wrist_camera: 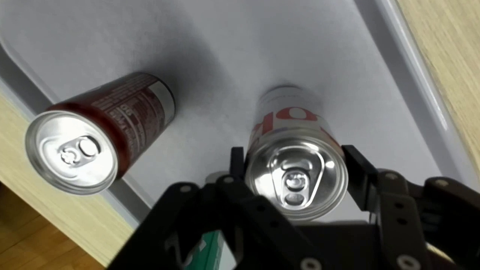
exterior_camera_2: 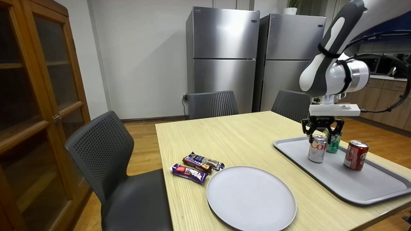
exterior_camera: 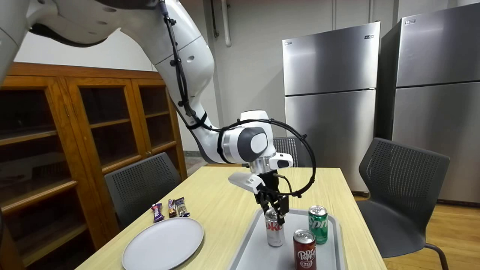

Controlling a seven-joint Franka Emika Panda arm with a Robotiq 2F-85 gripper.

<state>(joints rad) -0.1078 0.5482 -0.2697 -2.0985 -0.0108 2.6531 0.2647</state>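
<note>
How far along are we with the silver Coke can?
Done, it seems: the gripper is lined up over the silver Coke can. In hand: its fingers flank the can closely, though a firm grip can't be confirmed. Left, likely: lifting, as the can stands on the tray. The Dr Pepper can and Sprite can also stand there, outside the fingers.

The tray (exterior_camera_2: 372, 186) looks like smooth, matt plastic. On it, the Coke can (exterior_camera: 275, 236), Dr Pepper can (exterior_camera: 304, 249) and Sprite can (exterior_camera: 318, 227) are glossy printed metal with bare, shiny lids (wrist_camera: 71, 152); over it, the gripper (exterior_camera_2: 319, 138) is matt. Under it, the table (exterior_camera_2: 205, 134) has a smooth wood-grain surface. To one side of the tray, the plate (exterior_camera_2: 250, 199) is smooth and matt (plastic or ceramic, I can't tell) and the snack wrappers (exterior_camera_2: 189, 173) are glossy film. Beyond it I see refrigerators (exterior_camera: 330, 131) in satin-sheened metal.
</note>
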